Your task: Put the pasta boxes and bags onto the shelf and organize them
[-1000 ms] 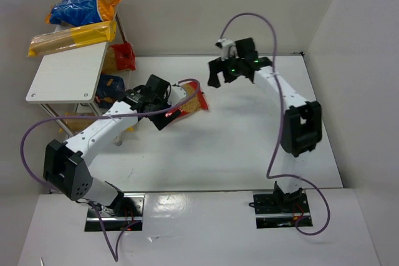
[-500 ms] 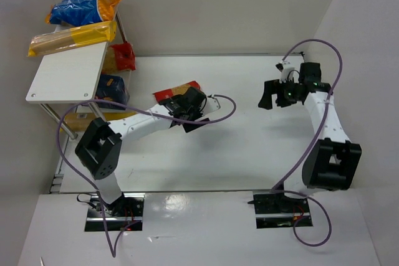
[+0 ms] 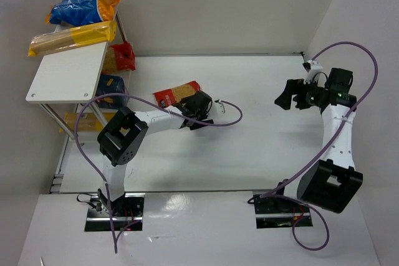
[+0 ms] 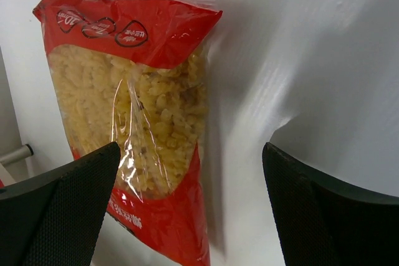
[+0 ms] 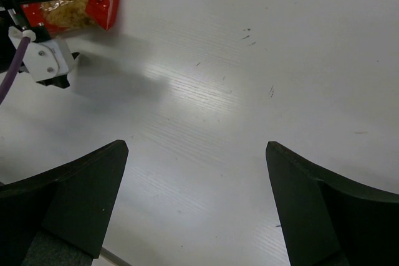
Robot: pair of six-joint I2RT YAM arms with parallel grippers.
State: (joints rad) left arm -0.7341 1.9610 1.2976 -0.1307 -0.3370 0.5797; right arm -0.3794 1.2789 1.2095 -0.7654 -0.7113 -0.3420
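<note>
Top external view: the clear bag with red label (image 3: 177, 93) is seen lying flat on the table (image 3: 249, 147) near the shelf (image 3: 65, 73), with the left gripper (image 4: 190, 147) poised over it, jaws spread; the right gripper (image 5: 196, 144) is held equally wide, empty

Bright, even light from overhead, pics sharp. Glare patches on glossy front board (image 3: 206, 216). Soft shadows w/ blurry edges on table (image 5: 206, 110). Wrist-cam fingers (image 4: 56, 210) dark, near-silhouettes vs white.

Right gripper (image 3: 288, 100) swung rightward; left gripper (image 3: 191, 111) shifted right, beside the red-label bag (image 3: 176, 93).
</note>
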